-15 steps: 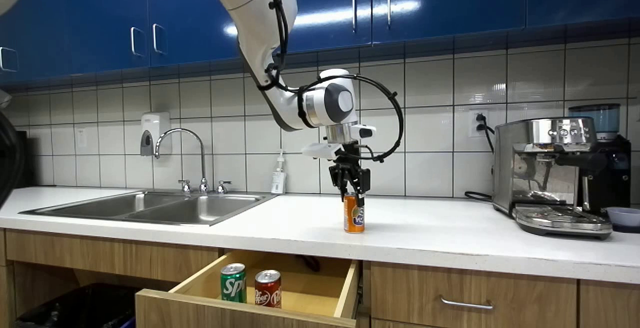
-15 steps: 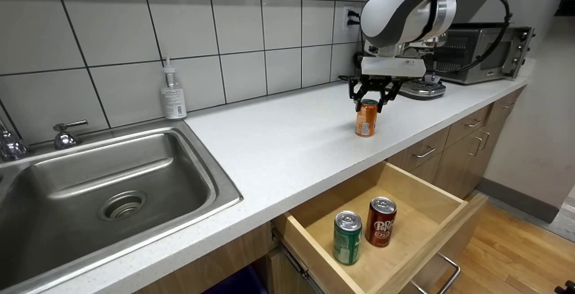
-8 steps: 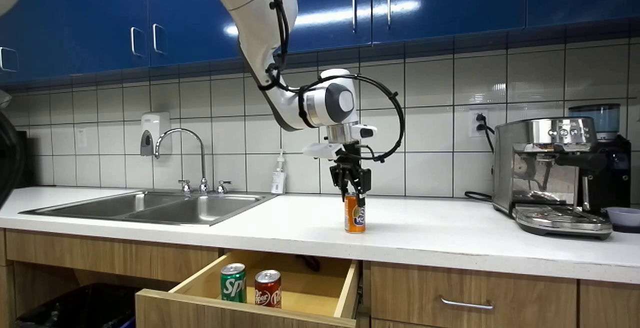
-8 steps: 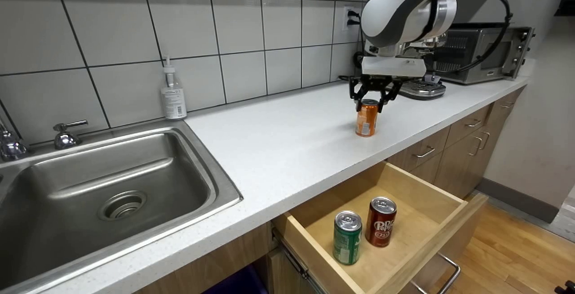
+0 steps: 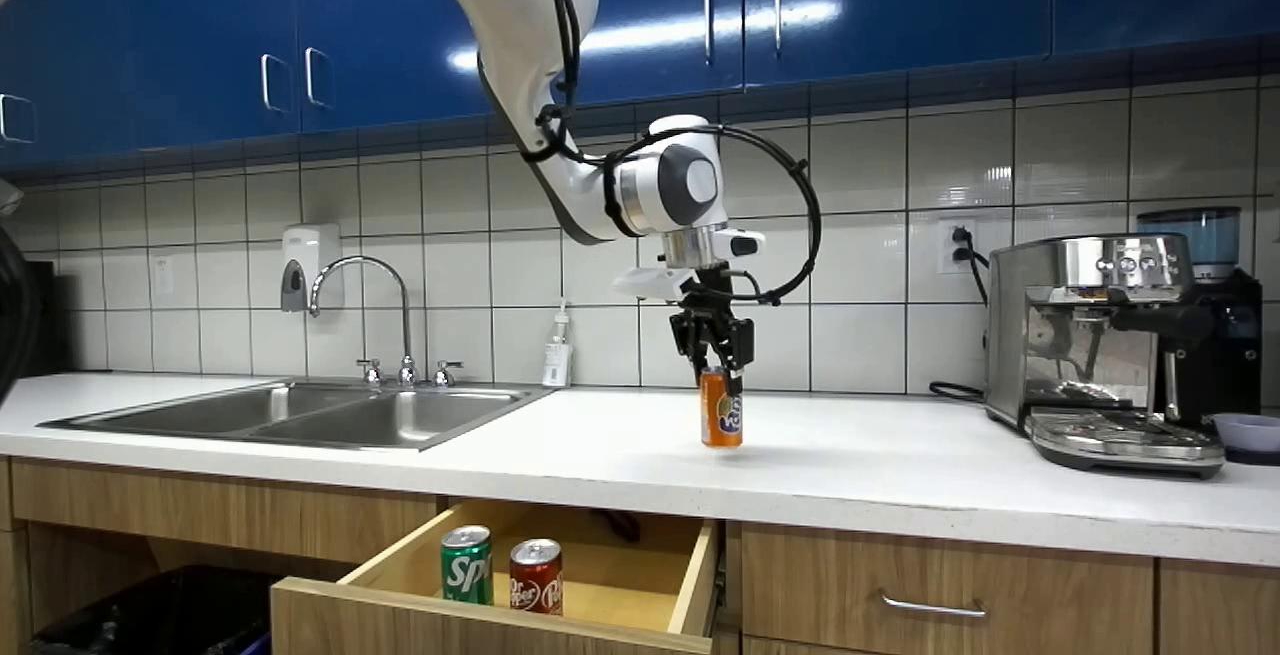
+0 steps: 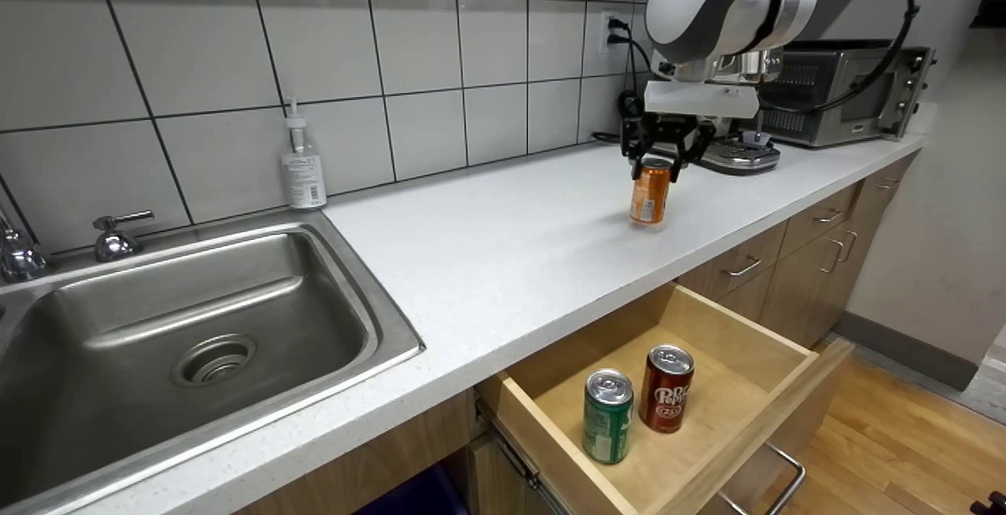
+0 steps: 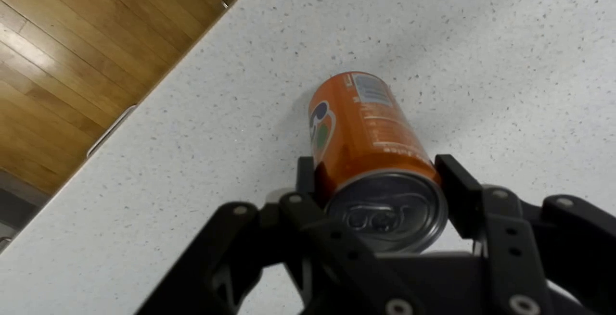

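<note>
Speckled countertop (image 7: 207, 127); glossy can (image 7: 378, 156) between jaws

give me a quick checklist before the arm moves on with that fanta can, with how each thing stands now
1. Gripper closed on the orange Fanta can: ok
2. Its base off the white counter: ok, raised just above it
3. Its pose: ok, close to upright
4. Drawer pulled open: ok
5. Green can and Dr Pepper can standing upright inside: ok
6. What the dark shape near the drawer's back is: cannot tell
</note>
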Robot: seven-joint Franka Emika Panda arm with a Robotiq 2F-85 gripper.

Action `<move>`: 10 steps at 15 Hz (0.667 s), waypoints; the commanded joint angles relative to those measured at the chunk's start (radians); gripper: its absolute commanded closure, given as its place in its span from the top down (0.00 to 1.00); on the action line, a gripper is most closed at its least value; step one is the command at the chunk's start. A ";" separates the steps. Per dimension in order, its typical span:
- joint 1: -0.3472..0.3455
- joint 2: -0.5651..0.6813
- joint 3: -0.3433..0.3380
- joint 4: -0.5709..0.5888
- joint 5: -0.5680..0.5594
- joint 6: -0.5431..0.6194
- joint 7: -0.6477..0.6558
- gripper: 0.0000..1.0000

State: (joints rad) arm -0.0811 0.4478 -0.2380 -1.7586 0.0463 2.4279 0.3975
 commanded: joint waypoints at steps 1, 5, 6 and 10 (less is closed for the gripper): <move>0.006 -0.092 -0.006 -0.076 -0.020 -0.001 0.035 0.38; 0.015 -0.153 -0.005 -0.148 -0.031 0.011 0.048 0.38; 0.018 -0.169 -0.005 -0.169 -0.036 0.014 0.054 0.38; 0.032 -0.232 -0.006 -0.249 -0.066 0.020 0.089 0.38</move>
State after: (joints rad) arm -0.0644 0.3021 -0.2417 -1.9192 0.0305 2.4318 0.4268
